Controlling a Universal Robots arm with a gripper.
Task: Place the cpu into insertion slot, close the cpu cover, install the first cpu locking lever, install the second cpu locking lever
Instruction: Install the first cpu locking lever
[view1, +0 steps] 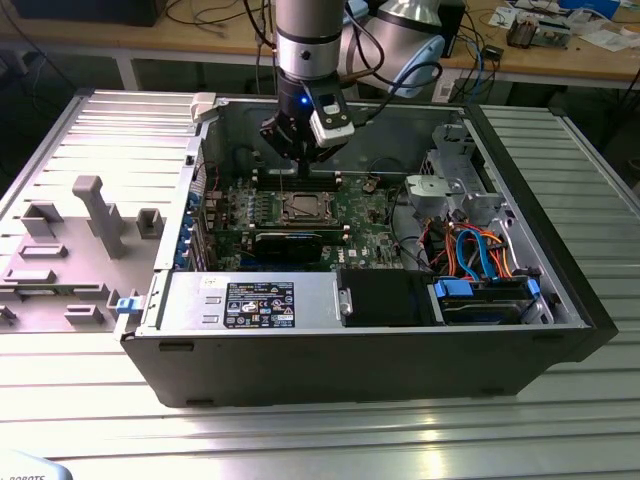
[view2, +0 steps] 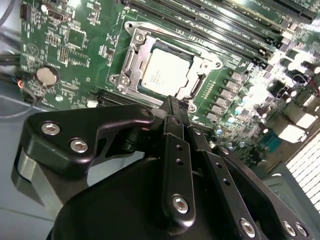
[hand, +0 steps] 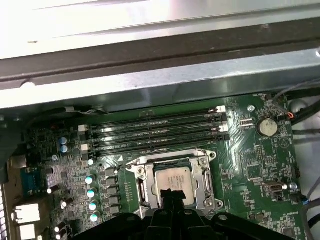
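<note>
The gripper (view2: 174, 104), fingers pinched together on nothing, hangs from a vertical wrist toward the far side of the open computer case (view1: 560, 300). The cpu (view2: 164, 73) sits directly beneath its tip, seated in the insertion slot (view2: 131, 25). The cpu cover (view2: 131, 60) appears lowered flat around the chip, though the levers are hard to make out.

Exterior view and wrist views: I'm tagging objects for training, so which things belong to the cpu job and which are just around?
Job in hand:
cpu, seated in the insertion slot
cpu cover
hand, close by the cpu

Just lying about:
memory slots
coin cell
black card
blue and orange cables
grey fixture block
</note>
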